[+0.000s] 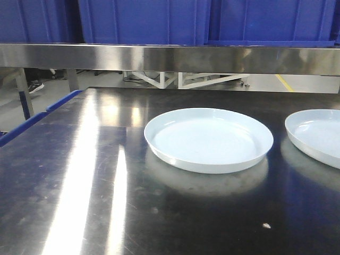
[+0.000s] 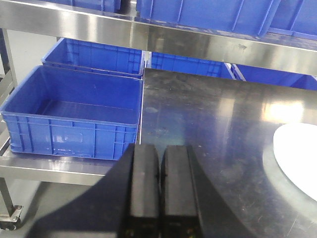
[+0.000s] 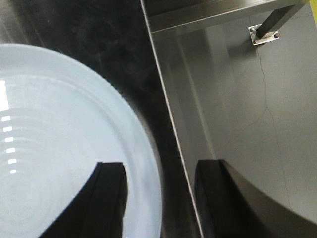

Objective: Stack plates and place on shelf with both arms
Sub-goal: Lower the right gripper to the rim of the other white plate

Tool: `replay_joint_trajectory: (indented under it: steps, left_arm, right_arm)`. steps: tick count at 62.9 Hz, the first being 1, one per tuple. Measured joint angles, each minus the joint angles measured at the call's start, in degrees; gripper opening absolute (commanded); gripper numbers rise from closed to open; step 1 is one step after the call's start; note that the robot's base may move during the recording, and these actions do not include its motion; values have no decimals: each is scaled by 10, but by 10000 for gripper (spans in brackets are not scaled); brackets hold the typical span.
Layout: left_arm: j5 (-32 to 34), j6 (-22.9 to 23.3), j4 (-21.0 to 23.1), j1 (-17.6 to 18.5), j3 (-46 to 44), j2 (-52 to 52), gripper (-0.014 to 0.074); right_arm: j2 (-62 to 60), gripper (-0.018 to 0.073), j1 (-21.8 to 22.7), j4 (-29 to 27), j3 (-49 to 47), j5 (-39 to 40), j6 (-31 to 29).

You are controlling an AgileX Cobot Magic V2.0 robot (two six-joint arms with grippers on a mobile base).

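Right wrist-mounted view shows the right pincer (image 3: 161, 198) spread, one finger (image 3: 109, 203) over the right plate (image 3: 59, 139) beside the worktop's (image 3: 99, 29) right edge. Near the left edge the left pincer (image 2: 158, 183) is pressed together, empty; the other plate (image 1: 208, 139) sits mid-worktop.

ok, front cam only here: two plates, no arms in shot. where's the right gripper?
Observer: Right gripper is open over the right plate, one finger above its inside, the other past the table edge.
Operator: left one?
Observer: Left gripper is shut on nothing, near the table's left edge, short of the other plate.
Operator: anything left of the table?
Observer: A blue crate on a lower steel rack.
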State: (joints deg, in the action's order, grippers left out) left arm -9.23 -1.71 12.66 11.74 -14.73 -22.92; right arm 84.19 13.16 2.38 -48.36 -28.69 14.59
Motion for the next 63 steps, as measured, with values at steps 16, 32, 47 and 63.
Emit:
replay_joint_trajectory:
  steps: [16, 32, 47, 63]
  left_arm:
    - [0, 0, -1, 0, 0, 0, 87]
    - [0, 0, -1, 0, 0, 0, 87]
    - [0, 0, -1, 0, 0, 0, 87]
    - [0, 0, -1, 0, 0, 0, 87]
  right_arm:
    - [20, 424, 0, 0, 0, 13, 0]
    - [21, 424, 0, 0, 0, 19, 0]
    - [21, 424, 0, 0, 0, 20, 0]
    - [21, 424, -13, 0, 0, 22, -1]
